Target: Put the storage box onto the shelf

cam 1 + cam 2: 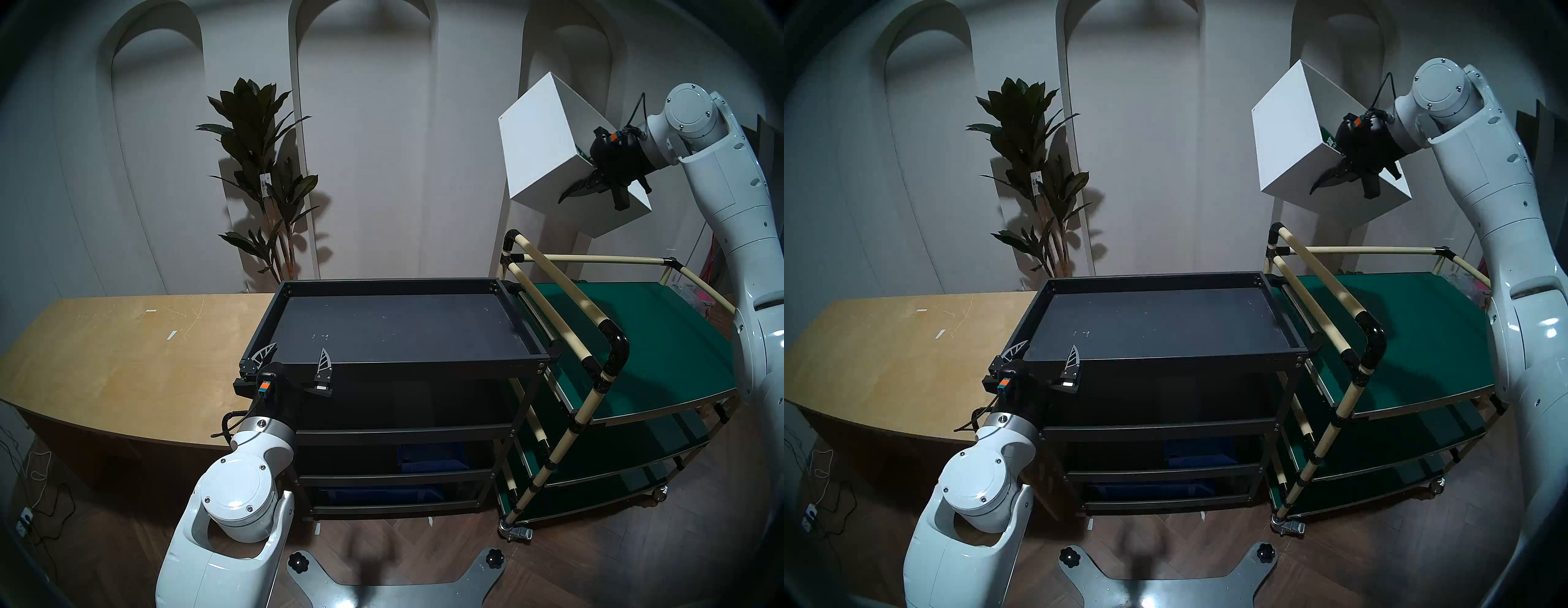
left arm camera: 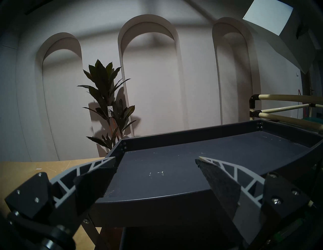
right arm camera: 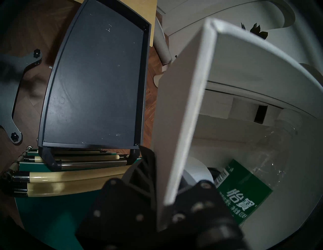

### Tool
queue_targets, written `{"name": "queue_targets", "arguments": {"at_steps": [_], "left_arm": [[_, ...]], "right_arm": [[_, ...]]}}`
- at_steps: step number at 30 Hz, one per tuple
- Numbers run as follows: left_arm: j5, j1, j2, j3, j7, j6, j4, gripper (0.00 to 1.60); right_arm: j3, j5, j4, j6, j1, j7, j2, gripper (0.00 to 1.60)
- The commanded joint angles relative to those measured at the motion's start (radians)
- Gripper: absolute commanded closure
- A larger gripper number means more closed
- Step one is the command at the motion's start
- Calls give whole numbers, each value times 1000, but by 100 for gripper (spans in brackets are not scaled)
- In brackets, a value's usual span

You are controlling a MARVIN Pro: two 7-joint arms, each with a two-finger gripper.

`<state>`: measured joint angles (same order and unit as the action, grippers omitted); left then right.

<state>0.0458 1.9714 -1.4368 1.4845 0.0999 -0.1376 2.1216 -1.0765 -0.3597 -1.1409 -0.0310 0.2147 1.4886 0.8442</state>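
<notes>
Storage box: white, tilted, aloft above green cart, right gripper pinching one wall. Shelf: top tray bare, left of box. Left gripper: spread, near tray corner. Advice: carry leftward, level box, clear rim, lower gently.

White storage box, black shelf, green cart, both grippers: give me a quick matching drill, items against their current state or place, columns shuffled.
Things:
1. white lidless storage box
2. black metal shelf's rimmed top tray
3. left gripper
4. green-decked cart with cream pipes

States:
A. open, at the tray's near left corner
B. tilted in the air, one wall pinched by the right gripper
C. beside the shelf, on the robot's right
D. nothing standing on it

Pairs: 1-B, 2-D, 3-A, 4-C
</notes>
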Motion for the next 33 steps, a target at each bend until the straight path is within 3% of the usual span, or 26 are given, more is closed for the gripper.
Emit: {"name": "queue_targets", "arguments": {"at_steps": [1,13,33], "left_arm": [[-2,-6,-1,1,0,8,30,0],[-2,-5,0,1,1,7,33,0],[-3,-3,1,0,2,6,36,0]], "right_arm": [[45,32,-43,60,-93,-5,74,160],[169,79,-94,157,-120,-5,120,160],[350,189,-193,334,-103,-5,15,160]]}}
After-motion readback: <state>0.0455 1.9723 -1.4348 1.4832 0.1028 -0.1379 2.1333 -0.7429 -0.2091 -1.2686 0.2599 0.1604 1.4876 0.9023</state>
